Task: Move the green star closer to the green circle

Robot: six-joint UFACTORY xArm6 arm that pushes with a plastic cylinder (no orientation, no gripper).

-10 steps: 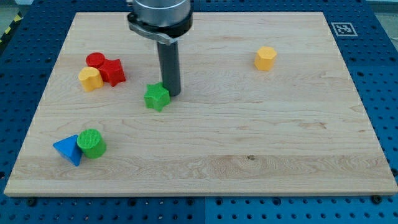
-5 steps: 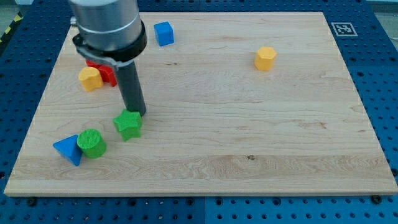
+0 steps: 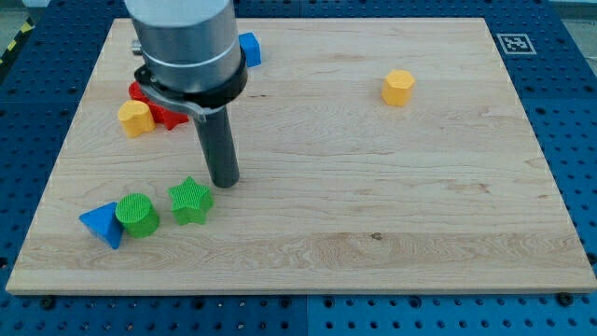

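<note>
The green star (image 3: 190, 201) lies at the lower left of the board, a small gap to the right of the green circle (image 3: 137, 215). A blue triangle (image 3: 102, 224) touches the green circle's left side. My tip (image 3: 224, 182) stands just above and to the right of the green star, a little apart from it.
A yellow block (image 3: 135, 118) and a red block (image 3: 160, 112) sit at the upper left, partly hidden by my arm. A blue block (image 3: 248, 49) shows by the arm near the top edge. A yellow hexagon (image 3: 398, 87) lies at the upper right.
The green star has been pushed down and left, from mid-board to beside the green circle. My tip followed it, then drew back slightly to the right.
</note>
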